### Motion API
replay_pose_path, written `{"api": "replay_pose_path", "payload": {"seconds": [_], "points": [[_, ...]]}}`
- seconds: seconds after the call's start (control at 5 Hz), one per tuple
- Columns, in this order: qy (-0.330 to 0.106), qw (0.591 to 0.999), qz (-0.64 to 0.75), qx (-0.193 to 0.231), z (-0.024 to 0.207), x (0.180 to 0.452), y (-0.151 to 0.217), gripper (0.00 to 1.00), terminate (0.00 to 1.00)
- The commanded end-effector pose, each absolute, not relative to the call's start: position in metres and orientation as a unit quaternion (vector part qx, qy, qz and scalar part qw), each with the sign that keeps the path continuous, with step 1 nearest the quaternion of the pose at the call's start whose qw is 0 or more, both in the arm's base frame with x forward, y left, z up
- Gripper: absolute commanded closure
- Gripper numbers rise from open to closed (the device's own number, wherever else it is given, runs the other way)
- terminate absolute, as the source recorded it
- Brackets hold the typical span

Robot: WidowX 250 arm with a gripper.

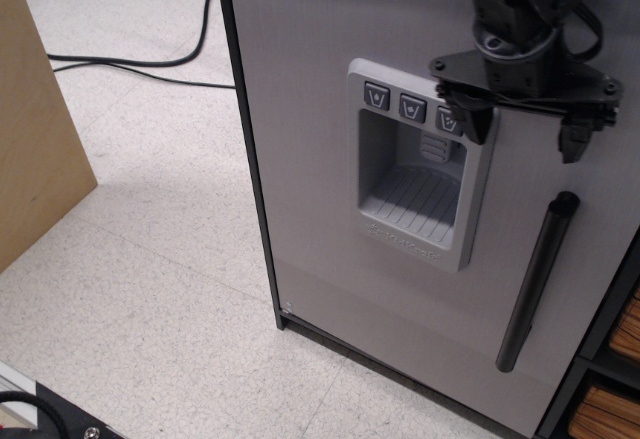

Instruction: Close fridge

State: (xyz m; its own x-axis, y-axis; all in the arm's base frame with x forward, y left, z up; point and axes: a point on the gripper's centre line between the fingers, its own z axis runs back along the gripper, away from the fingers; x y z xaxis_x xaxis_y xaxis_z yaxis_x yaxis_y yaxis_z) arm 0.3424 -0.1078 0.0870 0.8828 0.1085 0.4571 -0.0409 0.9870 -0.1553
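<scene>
Against the matte light-grey toy fridge door [320,159], with its ribbed rectangular dispenser recess [418,174] and black cylindrical bar handle [537,281], the black metal pincer [521,131] hangs spread apart

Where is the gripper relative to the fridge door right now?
In the single camera view, the gripper sits upper right, in front of the fridge door, jaws spread between the dispenser recess and the top of the black bar handle.

Robotics lab floor
A lab is suggested by speckled floor tiles [150,259], loose black cables [140,64] and a toy fridge [320,109].
</scene>
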Motion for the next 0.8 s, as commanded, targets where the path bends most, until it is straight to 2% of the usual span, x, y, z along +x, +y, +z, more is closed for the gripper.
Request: {"api": "replay_pose_path", "payload": {"seconds": [0.0, 0.6], "points": [[-0.267, 0.959, 0.047, -0.078, 0.110, 0.356, -0.104, 0.00, 0.00], [-0.274, 0.957, 0.053, -0.076, 0.103, 0.368, -0.105, 0.00, 0.00]]}}
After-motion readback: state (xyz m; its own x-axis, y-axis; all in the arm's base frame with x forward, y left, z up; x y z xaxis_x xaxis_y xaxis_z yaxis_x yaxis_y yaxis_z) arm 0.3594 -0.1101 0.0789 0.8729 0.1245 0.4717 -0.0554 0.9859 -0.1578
